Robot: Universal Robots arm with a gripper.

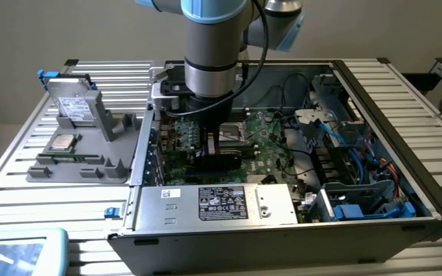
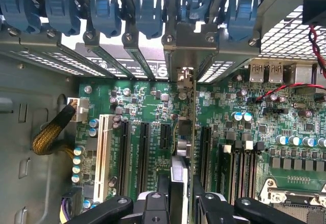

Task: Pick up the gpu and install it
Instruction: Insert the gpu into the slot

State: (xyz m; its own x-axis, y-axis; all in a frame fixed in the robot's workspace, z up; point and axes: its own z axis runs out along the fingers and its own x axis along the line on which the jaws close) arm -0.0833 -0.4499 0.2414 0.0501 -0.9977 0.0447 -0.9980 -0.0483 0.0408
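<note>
the arm reaches straight down into the open computer case [image 1: 374, 224], its gripper [image 1: 214, 150] low over the motherboard [image 1: 263, 141] near the middle of the case. from the wrist view the gripper [image 2: 181, 203] has its two black fingers [image 2: 153, 208] closed partway on the gpu [image 2: 186, 127], which stands on edge between them, seen as a thin upright card running from the fingers toward the rear wall of the case. its silver end bracket [image 2: 186, 76] sits up against the row of rear slot covers [image 2: 127, 56], under the blue retaining clips [image 2: 147, 10]. the card's lower edge is down among the long black expansion slots [image 2: 124, 152], between one slot on each side; i cannot tell whether it is fully seated in its own slot.

beside those slots there is a white slot [image 2: 104, 158], a row of small capacitors [image 2: 79, 158], and a braided yellow cable [image 2: 51, 135] leading to a white connector. the ram slots [image 2: 244, 168] lie on the other side of the card.

in the exterior view, the power supply [image 1: 221, 204] with its black label lies along the near edge of the case. on the exterior view's left, a grey fixture tray [image 1: 83, 164] on the slatted table [image 1: 21, 190] carries a silver drive [image 1: 75, 106] with a white label, propped up, and a small square processor chip [image 1: 64, 141] lying flat.
</note>
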